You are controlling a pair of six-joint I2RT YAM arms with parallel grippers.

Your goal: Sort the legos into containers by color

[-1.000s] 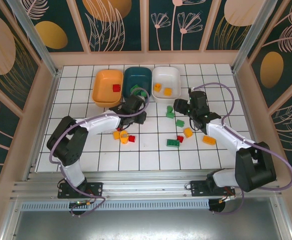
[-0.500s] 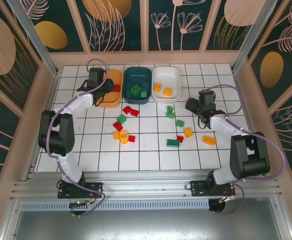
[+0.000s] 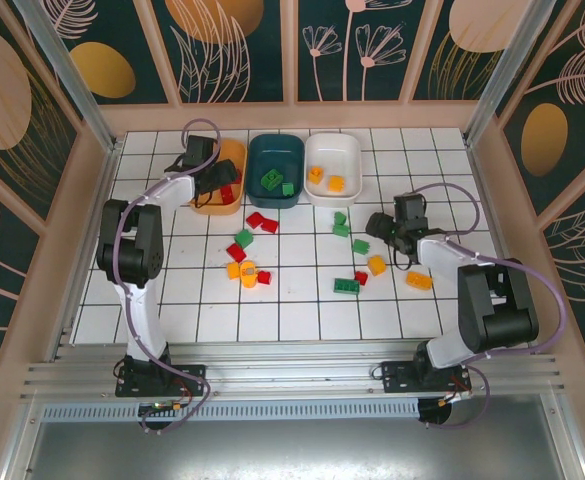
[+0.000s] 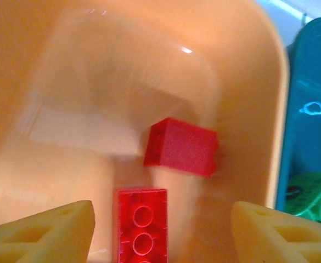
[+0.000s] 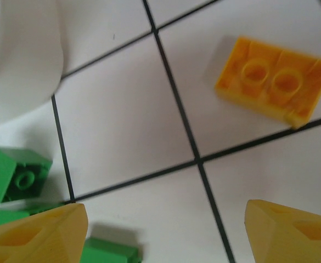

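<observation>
studs on red lego (image 4: pixel 142 224) in orange tub (image 4: pixel 242 66), left wrist close-up

White-and-black arms (image 3: pixel 140 318); purple cables (image 3: pixel 444 186) — yellow fingers (image 4: pixel 39 230)

Seeing orange tub (image 3: pixel 207 165), teal tub (image 3: pixel 277 150), white tub (image 3: pixel 337 150); red brick (image 4: pixel 180 146), green brick (image 5: pixel 17 178), yellow brick (image 5: pixel 274 79). Table (image 3: pixel 302 310) is showing white tiles, black grid; walls (image 3: pixel 372 50) showing teal floral.
</observation>
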